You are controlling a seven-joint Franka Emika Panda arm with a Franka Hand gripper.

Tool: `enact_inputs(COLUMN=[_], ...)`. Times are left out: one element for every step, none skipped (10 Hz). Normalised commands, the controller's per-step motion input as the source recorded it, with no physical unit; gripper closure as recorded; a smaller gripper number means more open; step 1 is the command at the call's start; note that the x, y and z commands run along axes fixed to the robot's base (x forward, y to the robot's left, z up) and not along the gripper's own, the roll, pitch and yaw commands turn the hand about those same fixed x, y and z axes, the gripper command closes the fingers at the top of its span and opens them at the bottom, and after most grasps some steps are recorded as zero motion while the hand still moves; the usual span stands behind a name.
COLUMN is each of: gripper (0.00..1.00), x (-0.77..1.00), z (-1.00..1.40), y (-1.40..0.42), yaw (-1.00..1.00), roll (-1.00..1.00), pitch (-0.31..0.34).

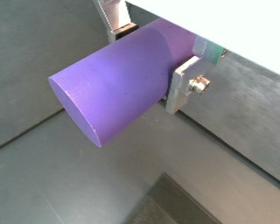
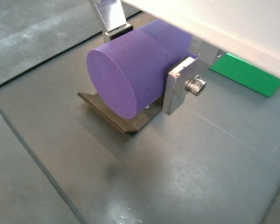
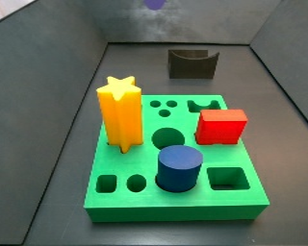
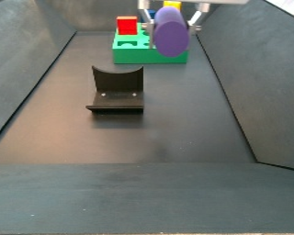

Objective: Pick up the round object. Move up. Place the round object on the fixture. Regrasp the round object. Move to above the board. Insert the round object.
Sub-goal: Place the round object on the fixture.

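The peg (image 1: 113, 86) lies horizontal between the gripper's (image 1: 152, 59) silver fingers (image 1: 182, 85), which pinch it across its curved side near the back end, so most of its length sticks out free toward the camera. In both wrist views its flat round face (image 2: 115, 83) points away from the fingers. That sideways hold suits laying the peg into a cradle more than pushing it down into a hole, which is probably why a regrasp is planned.

In a side view the peg (image 4: 171, 36) hangs in the air, well above the floor and roughly over the fixture (image 4: 115, 90). A wrist view shows the fixture (image 2: 112, 116) just below the peg, not touching it. Its notch faces up, ready to take a round body, and it is empty.

The board (image 3: 177, 159), well apart from the fixture (image 3: 192, 62), carries a yellow star (image 3: 119, 112), a red block (image 3: 222, 126) and a blue cylinder (image 3: 179, 168); several holes are open.

My judgement: the peg is lifted and the next step is lowering it into the notch, keeping it level and centred.
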Motion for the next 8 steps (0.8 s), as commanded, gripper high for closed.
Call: enact_inputs(gripper=[1.00,1.00,1.00,1.00,1.00,1.00,1.00,1.00], x=[0.59,0.45,1.00,1.00,1.00,1.00,0.96,0.84], z=[0.00,0.00,0.08,0.10,0.08,0.04,0.03,0.02], y=[0.05,0.03,-0.45,-0.46,-0.32,-0.21,-0.16,-0.06], yaw=[-0.04,-0.03,0.07,0.07,0.05,0.03,0.03,0.01], roll=[-0.02,-0.01,-1.00,-1.00,-1.00,-1.00,-1.00,-1.00], pitch=[0.146,0.147,0.111,0.113,0.119,0.131,0.141,0.161])
